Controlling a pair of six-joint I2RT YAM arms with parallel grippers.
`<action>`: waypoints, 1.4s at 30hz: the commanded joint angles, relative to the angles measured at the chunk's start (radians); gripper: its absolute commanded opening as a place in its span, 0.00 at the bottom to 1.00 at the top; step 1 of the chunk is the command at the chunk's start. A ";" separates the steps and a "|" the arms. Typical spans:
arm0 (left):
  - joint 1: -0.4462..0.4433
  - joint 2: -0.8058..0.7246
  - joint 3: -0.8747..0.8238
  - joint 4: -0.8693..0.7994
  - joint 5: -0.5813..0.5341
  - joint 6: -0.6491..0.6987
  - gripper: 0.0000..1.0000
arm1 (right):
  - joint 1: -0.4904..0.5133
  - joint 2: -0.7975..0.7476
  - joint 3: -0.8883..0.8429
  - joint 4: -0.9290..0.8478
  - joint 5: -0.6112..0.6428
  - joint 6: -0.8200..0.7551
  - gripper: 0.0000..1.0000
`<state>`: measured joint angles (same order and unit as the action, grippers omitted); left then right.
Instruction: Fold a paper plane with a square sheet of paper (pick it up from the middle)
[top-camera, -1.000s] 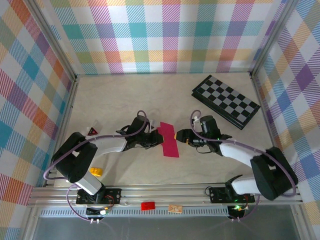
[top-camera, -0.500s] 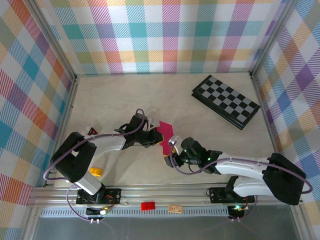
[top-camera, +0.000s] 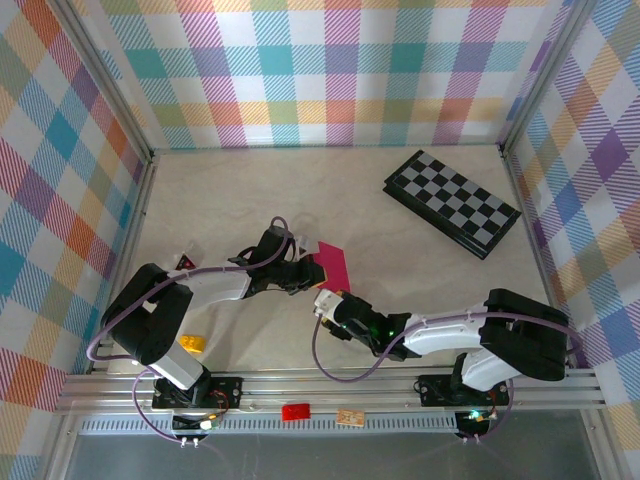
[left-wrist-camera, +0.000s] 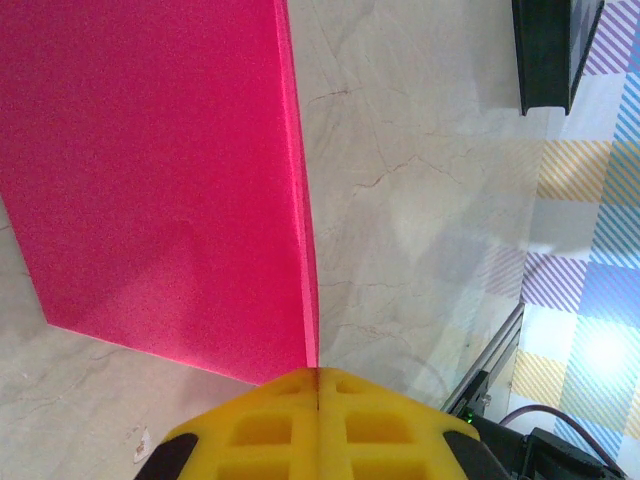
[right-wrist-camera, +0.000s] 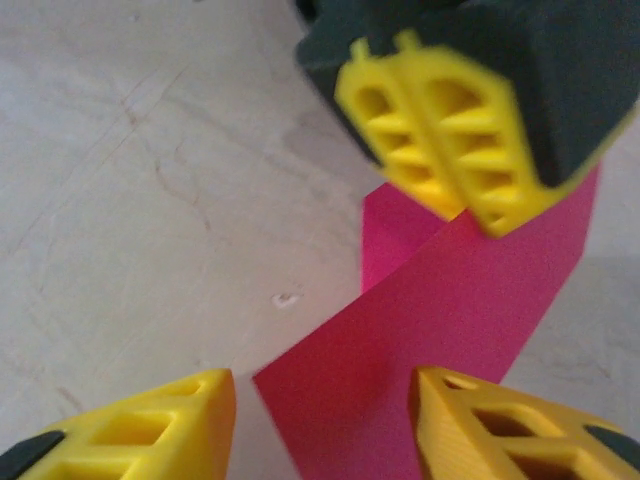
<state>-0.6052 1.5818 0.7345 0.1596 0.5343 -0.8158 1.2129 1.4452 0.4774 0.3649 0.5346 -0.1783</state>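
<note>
The pale table (top-camera: 200, 200) has a checkerboard (top-camera: 452, 203) lying off to the far right, well apart from the work; near the middle the pink sheet (top-camera: 333, 266), already doubled over, seems partly raised off the surface. The left gripper (left-wrist-camera: 318, 385) is clenched on its folded edge, I'd guess to steady the crease; the right gripper (right-wrist-camera: 322, 400) is released, jaws spread either side of the sheet's near corner, probably lining up a pinch. From above, the arms crowd the paper and that corner is hard to read; the right wrist view makes the gaps around it plain; the left wrist view shows the crease running straight into the closed fingers.
</note>
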 joint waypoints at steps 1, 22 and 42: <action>0.013 0.006 0.005 0.003 0.016 0.003 0.02 | 0.008 -0.025 -0.001 0.066 0.073 -0.034 0.44; 0.013 0.006 0.005 -0.003 0.015 0.007 0.02 | 0.008 -0.083 -0.021 0.014 0.015 0.027 0.24; 0.013 -0.009 0.000 -0.031 -0.017 0.023 0.07 | 0.007 -0.099 -0.022 -0.001 -0.013 0.072 0.09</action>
<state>-0.6052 1.5818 0.7345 0.1555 0.5304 -0.8139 1.2125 1.3708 0.4572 0.3725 0.5529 -0.1341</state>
